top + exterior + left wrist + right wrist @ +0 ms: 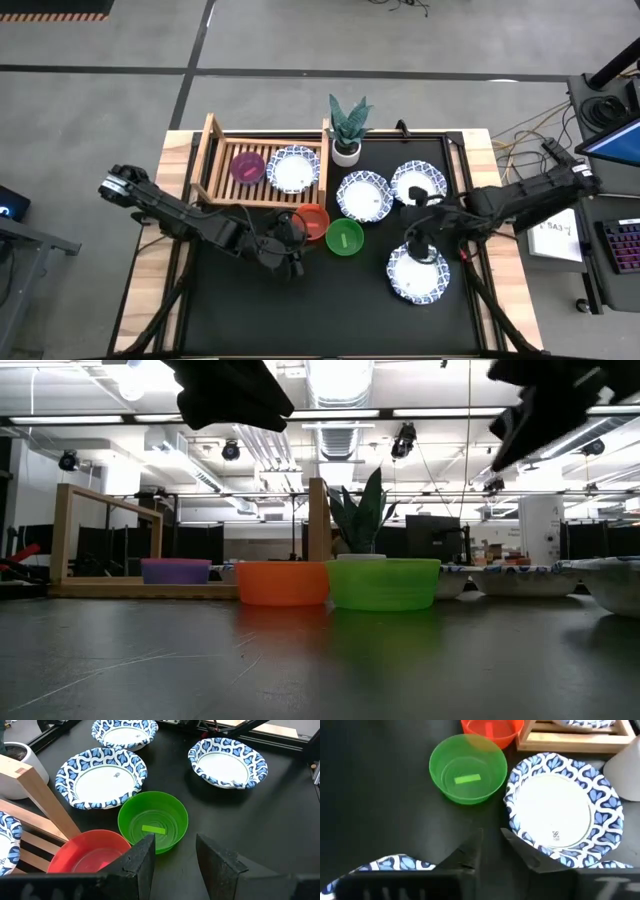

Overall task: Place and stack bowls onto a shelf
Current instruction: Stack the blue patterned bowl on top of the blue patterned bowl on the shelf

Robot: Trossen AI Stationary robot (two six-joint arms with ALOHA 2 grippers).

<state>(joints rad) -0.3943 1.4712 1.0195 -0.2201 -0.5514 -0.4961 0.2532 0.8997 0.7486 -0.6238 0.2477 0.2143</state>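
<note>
The wooden shelf (265,165) stands at the table's far left. On its slats rest a magenta bowl (247,166) and a white blue-rimmed bowl (293,169). A red bowl (312,221) and a green bowl (344,237) sit side by side on the black mat. Three more white patterned bowls (365,195) (418,183) (418,273) lie to the right. No blue bowl shows. My left gripper (175,860) is open, raised just near of the red bowl (90,852) and green bowl (152,820). My right gripper (491,845) hovers with its fingers slightly apart, between the white bowls, holding nothing.
A white plant pot (347,150) with a spiky plant stands at the shelf's far right corner, close to the far white bowls. The black mat (250,310) has bare room along its near side. Cables and equipment lie beyond the table's right edge.
</note>
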